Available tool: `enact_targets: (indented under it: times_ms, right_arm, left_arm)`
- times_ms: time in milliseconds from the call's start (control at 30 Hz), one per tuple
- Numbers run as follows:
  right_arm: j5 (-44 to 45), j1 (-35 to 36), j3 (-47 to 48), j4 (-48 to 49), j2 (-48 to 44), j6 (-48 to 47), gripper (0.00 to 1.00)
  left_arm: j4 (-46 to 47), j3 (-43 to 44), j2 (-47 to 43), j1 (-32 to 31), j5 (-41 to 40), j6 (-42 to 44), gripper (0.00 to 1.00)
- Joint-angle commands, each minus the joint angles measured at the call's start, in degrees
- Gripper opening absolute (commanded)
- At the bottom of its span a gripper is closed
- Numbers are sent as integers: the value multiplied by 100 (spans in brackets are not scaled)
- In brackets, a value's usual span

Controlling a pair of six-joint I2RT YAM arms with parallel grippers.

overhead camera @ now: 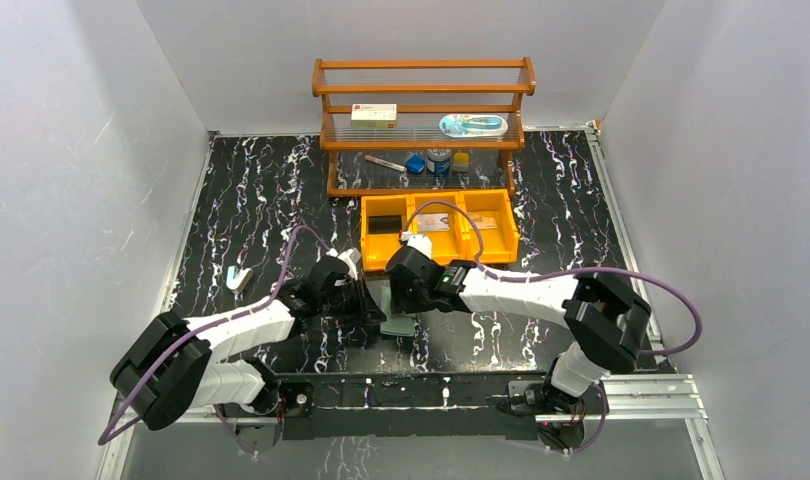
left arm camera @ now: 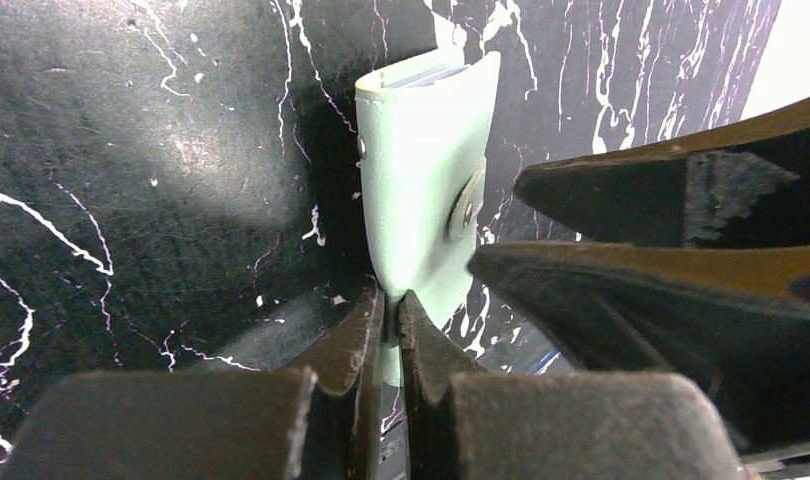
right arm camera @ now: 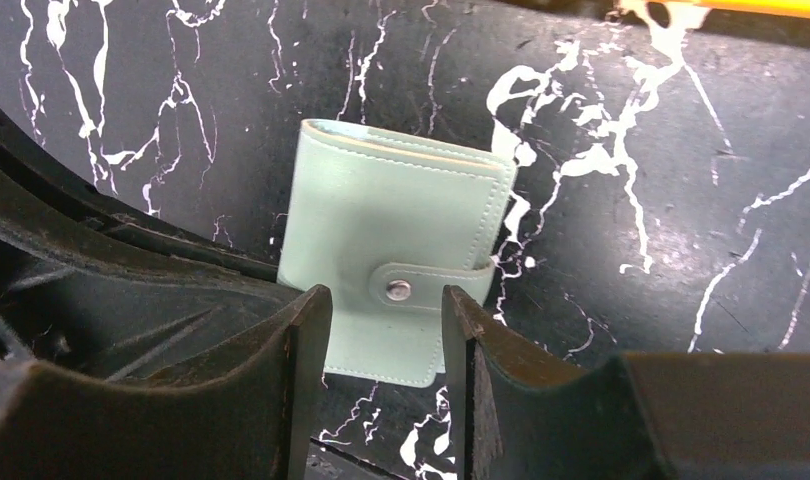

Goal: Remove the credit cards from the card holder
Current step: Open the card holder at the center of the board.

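Left wrist view shows the left end effector [left arm camera: 393, 302] pinched tight on a thin margin of the card holder [left arm camera: 421, 170], which rises from that pinch with its far end open. Pale layered edges there look like the credit cards [left arm camera: 431, 76], all of them inside. Right wrist view shows the right end effector [right arm camera: 384, 310] partly spread, its fingertips [right arm camera: 306, 330] flanking the snap tab [right arm camera: 426, 283] low on the closed, buttoned card holder. I cannot tell whether either tip touches the leather.

Several risks follow from this. The left hold covers only a sliver of edge, so a pull on the tab could drag the sage-green wallet out of it or twist it down onto the marbled black tabletop [right arm camera: 631, 150]. If the right tips close on tab and cover together, not the tab alone, the stud probably will not pop and the whole wallet will move instead. Both end effectors sit very near each other, so a small sideways drift could knock them together. A sudden release of the snap might also flick cards loose.
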Motion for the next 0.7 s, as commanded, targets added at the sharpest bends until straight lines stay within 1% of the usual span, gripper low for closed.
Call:
enact_targets:
  times_ms: [0,133,267,367,467,667]
  right_arm:
    - [70,80,342,49,355,-92,53]
    - [399,89,459,-356,570,1,48]
    - [824,97,322,-537,457,203,39]
    - [985,98,281,-622,405,172,23]
    - [1018,96,296,-683,384,161,15]
    - [1071,97,279,-729,332,246,13]
  left_arm:
    - [-150,246,10,-75,-56,57,0]
    - [-383,362,-30,-72,-166,231,0]
    - [-491,440,-42,-80,-197,298,0]
    - [-504,487,-11,-76,-187,331,0]
    - [-596,554,9,-71,-243,406,0]
    - [-773,587,4,-76,-323,513,0]
